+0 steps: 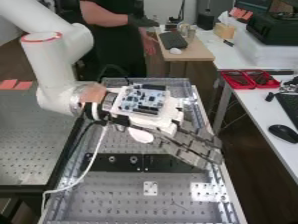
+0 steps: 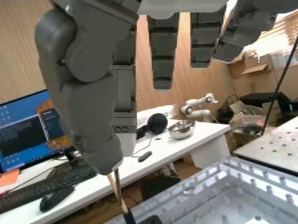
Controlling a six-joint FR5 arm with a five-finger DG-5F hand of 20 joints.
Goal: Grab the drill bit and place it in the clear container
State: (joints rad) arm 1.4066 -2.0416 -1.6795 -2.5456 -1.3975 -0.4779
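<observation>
The dark grey hand [image 1: 189, 146] is over the right part of the bench in the high view, near the right rail and the right end of the black plate [image 1: 169, 162]. In the wrist view a thin, golden-brown drill bit [image 2: 118, 191] is upright with a slight lean, right below the lowest part of the hand [image 2: 93, 130]. The hand covers the bit's upper end. Something dark meets its lower end, beside another dark piece.
The perforated metal bench [image 1: 120, 190] has raised side rails. To its right, a white desk [image 1: 249, 102] bears red trays [image 1: 250, 79], a mouse [image 1: 283, 133] and a keyboard. A white cable loops beside the bench's left edge.
</observation>
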